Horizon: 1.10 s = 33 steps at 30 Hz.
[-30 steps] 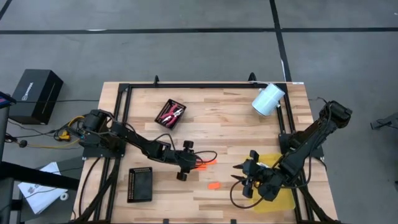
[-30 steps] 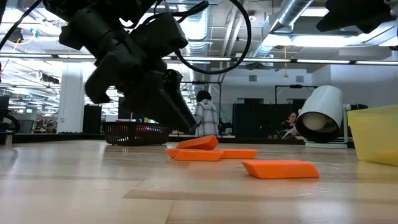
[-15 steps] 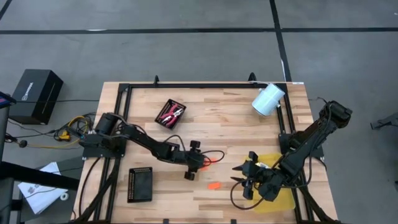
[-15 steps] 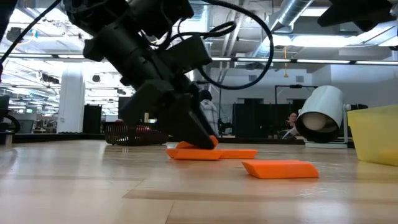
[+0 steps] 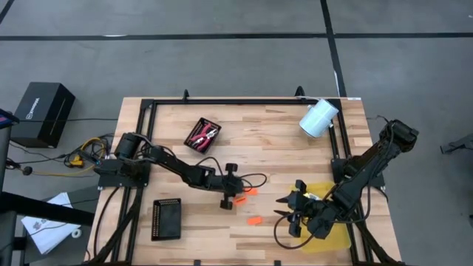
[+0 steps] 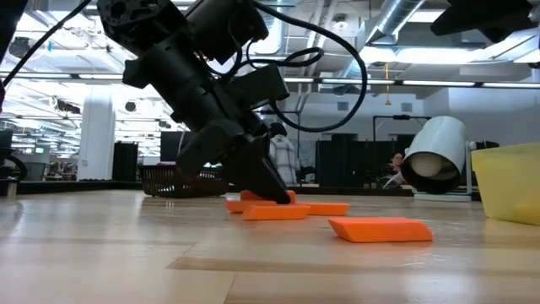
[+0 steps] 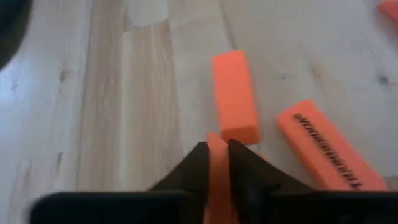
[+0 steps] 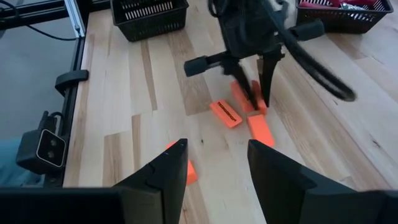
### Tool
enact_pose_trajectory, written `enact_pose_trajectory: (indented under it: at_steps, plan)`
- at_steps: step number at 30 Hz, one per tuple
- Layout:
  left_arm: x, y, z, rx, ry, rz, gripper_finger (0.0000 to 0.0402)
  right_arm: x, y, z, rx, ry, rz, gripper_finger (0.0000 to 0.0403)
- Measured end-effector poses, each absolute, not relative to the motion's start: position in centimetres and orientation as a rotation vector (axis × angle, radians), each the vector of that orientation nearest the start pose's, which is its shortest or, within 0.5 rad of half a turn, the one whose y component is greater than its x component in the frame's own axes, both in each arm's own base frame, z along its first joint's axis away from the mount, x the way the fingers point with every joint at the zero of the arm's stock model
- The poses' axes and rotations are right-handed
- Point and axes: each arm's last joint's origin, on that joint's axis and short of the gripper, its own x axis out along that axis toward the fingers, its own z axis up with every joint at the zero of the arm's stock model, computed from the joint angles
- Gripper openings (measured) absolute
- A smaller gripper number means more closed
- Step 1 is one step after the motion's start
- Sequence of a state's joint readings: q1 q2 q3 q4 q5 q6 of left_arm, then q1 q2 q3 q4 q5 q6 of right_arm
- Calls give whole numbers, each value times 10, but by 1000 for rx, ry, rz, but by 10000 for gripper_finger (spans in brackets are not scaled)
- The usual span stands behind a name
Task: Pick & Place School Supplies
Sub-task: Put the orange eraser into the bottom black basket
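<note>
In the high view, the left end effector (image 5: 230, 196) was low on the table (image 5: 273, 148) at the cluster of orange pieces (image 5: 247, 193), and the right end effector (image 5: 293, 214) waited with fingers spread, well apart from it beside the yellow bin (image 5: 332, 235). In the left wrist view, the fingers (image 7: 193, 168) were nearly closed around one orange piece (image 7: 217, 163), with two more (image 7: 235, 94) just ahead. I judged the grasp was in hand; next, a lift straight up was needed without disturbing the neighbours.

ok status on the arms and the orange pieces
Left end effector shut on orange piece, table centre. Right end effector open, over yellow bin. Nothing in the way.
</note>
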State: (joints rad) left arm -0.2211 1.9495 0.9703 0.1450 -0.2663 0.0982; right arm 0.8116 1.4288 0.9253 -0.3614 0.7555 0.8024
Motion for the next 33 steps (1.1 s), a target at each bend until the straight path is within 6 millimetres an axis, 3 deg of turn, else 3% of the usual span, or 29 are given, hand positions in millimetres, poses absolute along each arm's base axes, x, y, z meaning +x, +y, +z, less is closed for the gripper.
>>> enact_pose_trajectory:
  at_steps: [2, 11, 19, 26, 33]
  plan:
    - [361, -73, 108, 299, 814, 6, 22, 210, 192, 232, 167, 576, -188, 159]
    - [360, -73, 113, 337, 811, 24, 23, 210, 192, 232, 168, 576, -188, 159]
    - [358, -70, 155, 374, 690, 70, 23, 210, 192, 232, 168, 576, -186, 159]
    - [337, -78, 201, 363, 636, 82, 23, 209, 194, 232, 150, 578, -175, 159]
    - [294, -98, 218, 294, 799, 83, 23, 209, 194, 232, 119, 577, -165, 159]
